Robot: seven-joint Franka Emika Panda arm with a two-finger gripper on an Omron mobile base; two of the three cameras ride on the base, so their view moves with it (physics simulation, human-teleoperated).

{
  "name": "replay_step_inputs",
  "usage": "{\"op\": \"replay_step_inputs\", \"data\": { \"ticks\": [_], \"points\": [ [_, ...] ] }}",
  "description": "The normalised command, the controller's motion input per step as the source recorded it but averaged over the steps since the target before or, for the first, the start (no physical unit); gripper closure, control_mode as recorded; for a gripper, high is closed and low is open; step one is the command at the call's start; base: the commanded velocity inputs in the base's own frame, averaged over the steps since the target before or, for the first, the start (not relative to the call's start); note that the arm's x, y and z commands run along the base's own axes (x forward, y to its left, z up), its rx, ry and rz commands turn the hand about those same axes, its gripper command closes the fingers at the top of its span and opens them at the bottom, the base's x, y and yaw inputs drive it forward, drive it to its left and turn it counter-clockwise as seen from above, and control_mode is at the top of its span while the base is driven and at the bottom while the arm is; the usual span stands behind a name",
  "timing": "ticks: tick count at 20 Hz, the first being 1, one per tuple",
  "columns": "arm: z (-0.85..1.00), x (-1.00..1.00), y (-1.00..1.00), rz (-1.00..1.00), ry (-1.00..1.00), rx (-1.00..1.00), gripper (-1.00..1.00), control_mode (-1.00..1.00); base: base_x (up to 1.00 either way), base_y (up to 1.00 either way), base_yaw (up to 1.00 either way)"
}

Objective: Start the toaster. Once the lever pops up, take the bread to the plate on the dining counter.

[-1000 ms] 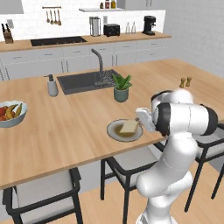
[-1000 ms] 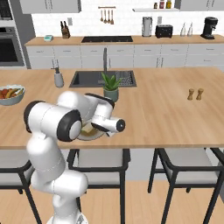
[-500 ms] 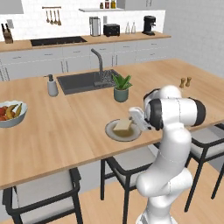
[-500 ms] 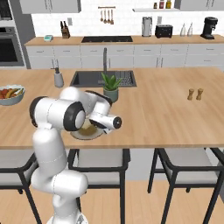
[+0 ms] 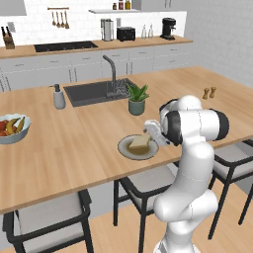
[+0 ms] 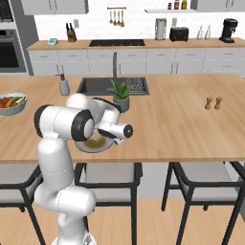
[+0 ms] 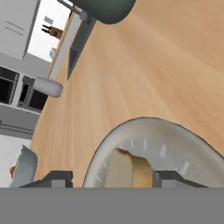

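The bread (image 5: 140, 143) lies on the plate (image 5: 124, 149) on the counter (image 5: 74, 143), between the spread tips of the claw (image 7: 112, 178), slightly tilted.

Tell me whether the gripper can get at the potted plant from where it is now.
Probably yes. The gripper hangs open over the bread on the plate, and the potted plant stands just beyond on the dining counter, nothing between them.

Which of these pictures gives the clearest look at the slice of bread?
The left base view: the bread lies on the plate, unobstructed. The hand view shows its upper part, cropped at the bottom. In the right base view the arm hides most of it.
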Motion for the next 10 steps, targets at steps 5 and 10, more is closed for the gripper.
{"op": "replay_step_inputs", "data": {
  "ticks": [5, 10],
  "points": [
    [0.12, 0.0, 0.0, -0.01, 0.2, -0.17, -1.0, -1.0, 0.0, 0.0, 0.0],
    [0.23, 0.0, 0.02, -0.03, 0.34, -0.31, -1.0, -1.0, 0.0, 0.0, 0.0]
  ]
}}
